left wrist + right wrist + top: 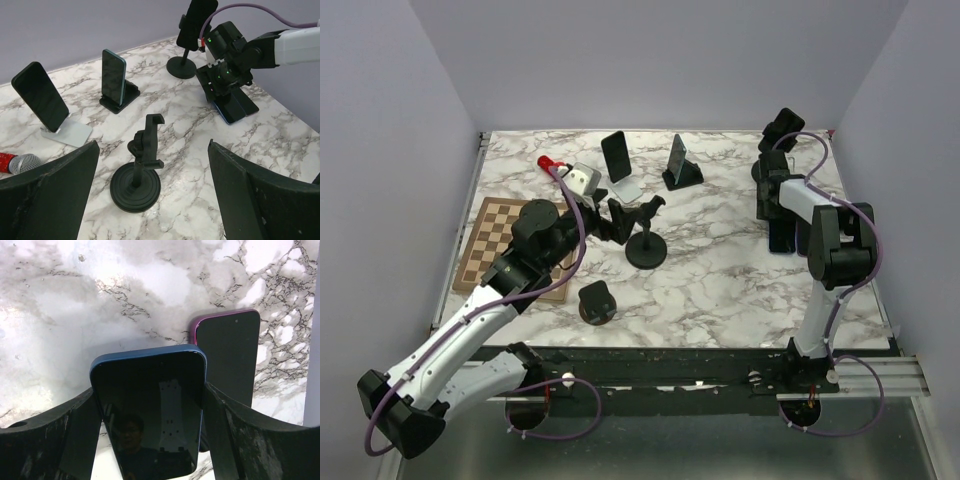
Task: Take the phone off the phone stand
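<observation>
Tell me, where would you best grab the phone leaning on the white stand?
Across its long edges, near the top, coming from above. The phone leans back on the white stand with its lower end seated there, so only its upper part stands free.

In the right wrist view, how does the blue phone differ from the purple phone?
The blue phone has a blue frame; the purple phone a purple one. The blue phone sits between the right gripper's fingers; the purple phone lies on the marble table. Both screens are dark.
</observation>
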{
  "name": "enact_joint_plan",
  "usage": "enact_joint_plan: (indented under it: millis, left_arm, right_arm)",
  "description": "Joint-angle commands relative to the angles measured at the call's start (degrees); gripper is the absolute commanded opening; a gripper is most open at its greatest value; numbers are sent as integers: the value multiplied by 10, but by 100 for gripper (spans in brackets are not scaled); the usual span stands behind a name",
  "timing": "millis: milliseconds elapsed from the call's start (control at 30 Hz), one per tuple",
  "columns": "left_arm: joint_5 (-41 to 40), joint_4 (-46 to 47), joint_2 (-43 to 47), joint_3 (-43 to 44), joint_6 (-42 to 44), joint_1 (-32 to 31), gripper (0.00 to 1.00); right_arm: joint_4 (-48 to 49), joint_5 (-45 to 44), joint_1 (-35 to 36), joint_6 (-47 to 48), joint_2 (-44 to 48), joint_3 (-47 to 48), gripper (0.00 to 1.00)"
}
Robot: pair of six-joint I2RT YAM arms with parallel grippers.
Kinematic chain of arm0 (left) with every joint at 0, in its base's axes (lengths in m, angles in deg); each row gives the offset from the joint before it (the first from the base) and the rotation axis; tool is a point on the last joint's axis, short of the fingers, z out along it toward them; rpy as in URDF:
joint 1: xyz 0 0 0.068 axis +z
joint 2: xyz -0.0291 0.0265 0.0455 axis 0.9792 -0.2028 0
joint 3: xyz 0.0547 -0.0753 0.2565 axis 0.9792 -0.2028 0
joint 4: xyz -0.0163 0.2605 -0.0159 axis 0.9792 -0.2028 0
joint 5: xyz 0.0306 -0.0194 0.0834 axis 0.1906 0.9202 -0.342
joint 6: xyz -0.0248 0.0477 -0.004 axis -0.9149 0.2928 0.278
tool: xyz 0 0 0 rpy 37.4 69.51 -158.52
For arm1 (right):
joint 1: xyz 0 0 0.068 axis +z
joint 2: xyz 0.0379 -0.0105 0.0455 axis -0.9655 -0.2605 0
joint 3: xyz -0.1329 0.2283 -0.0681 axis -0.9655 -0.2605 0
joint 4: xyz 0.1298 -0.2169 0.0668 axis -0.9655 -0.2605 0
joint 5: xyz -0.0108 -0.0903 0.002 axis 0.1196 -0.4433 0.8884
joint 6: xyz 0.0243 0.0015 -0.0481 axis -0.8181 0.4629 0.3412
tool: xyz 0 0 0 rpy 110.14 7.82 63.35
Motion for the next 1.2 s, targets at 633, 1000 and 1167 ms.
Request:
enact_joint_plan:
  millis: [633, 1000, 1167]
  left_arm:
    - [7, 12, -25, -7, -8, 25, 97]
    - [10, 12, -26, -7, -12, 25, 97]
    - [24, 12, -28, -7, -20, 25, 97]
  right_arm:
    - [17, 82, -11, -6, -31, -21, 71]
    - [12, 91, -12, 3, -28, -22, 91]
    - [8, 76, -7, -4, 0, -27, 93]
